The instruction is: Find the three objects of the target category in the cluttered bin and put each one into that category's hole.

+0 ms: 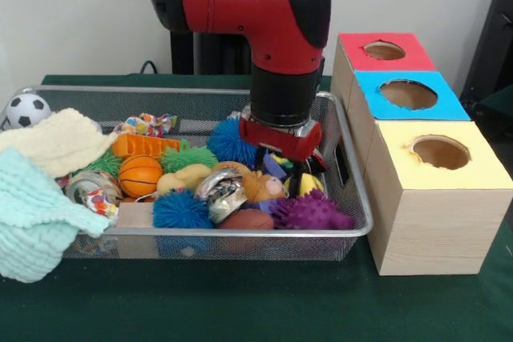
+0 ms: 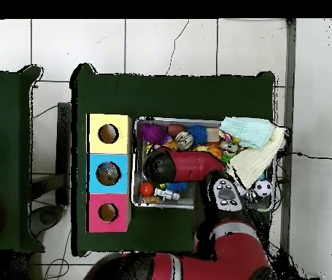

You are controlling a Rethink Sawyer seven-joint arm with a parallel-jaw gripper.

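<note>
The gripper is lowered into the wire bin, at the end nearest the yellow box, among a purple spiky ball, a blue spiky ball and a brown plush toy. The fingers are open; their tips are hidden in the clutter. The target category cannot be identified from the views. A single item should be isolated before closing, and neighbouring toys should not be dragged over the rim when lifting towards the holes.

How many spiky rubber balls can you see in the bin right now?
5: purple at the front right corner, blue at the front rail, blue beside the gripper, green mid-bin, green by the cloths. Clutter may hide more.
</note>
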